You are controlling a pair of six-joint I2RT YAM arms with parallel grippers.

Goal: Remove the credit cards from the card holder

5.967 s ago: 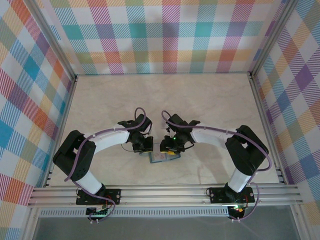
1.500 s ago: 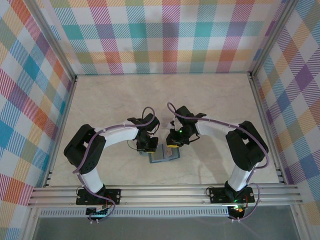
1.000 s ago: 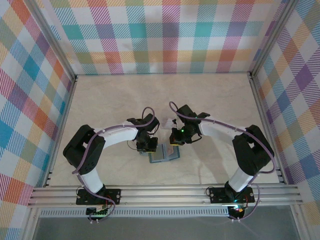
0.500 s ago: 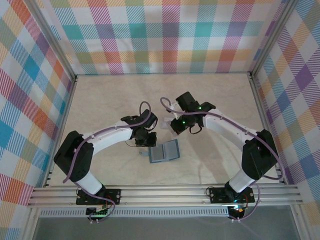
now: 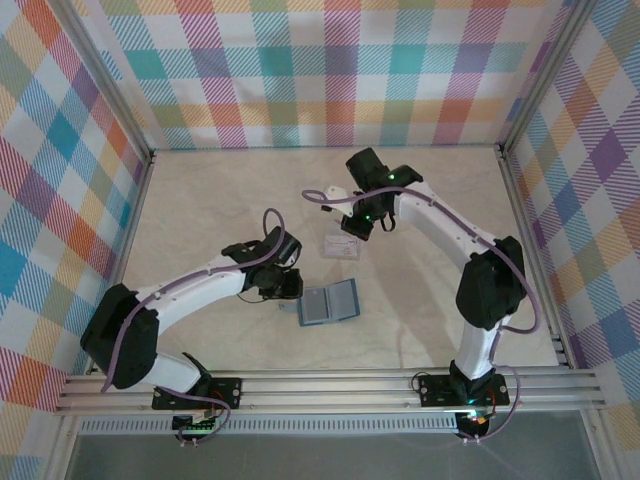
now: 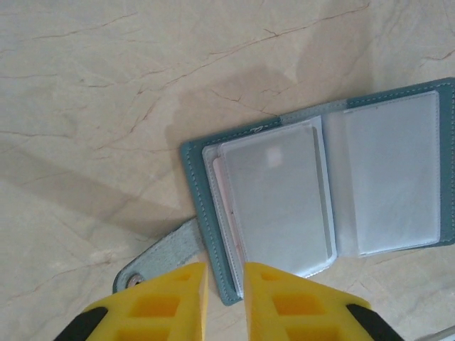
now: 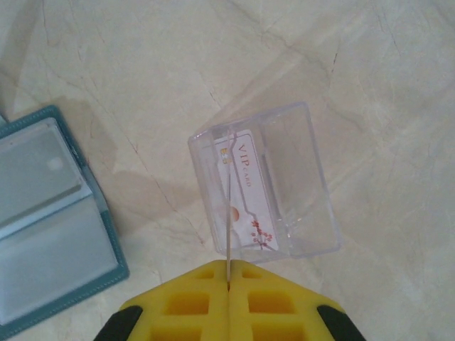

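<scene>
The card holder (image 6: 320, 199) is laid open on the bench (image 6: 106, 85), just ahead of the left hand (image 6: 225, 273), whose fingers are parted by a narrow gap with nothing between them. A pinkish edge (image 6: 222, 213) is seen in its slots, so at least one card is judged to remain inside. One credit card (image 7: 228, 206) is pinched edge-on in the clenched right hand (image 7: 228, 273). Just beyond those fingertips, one VIP card (image 7: 249, 195) is lodged in the single clear box (image 7: 306, 192), so two cards are counted out.

Clear plastic box (image 7: 298, 177) on pale marbled tabletop (image 7: 384, 78).
</scene>
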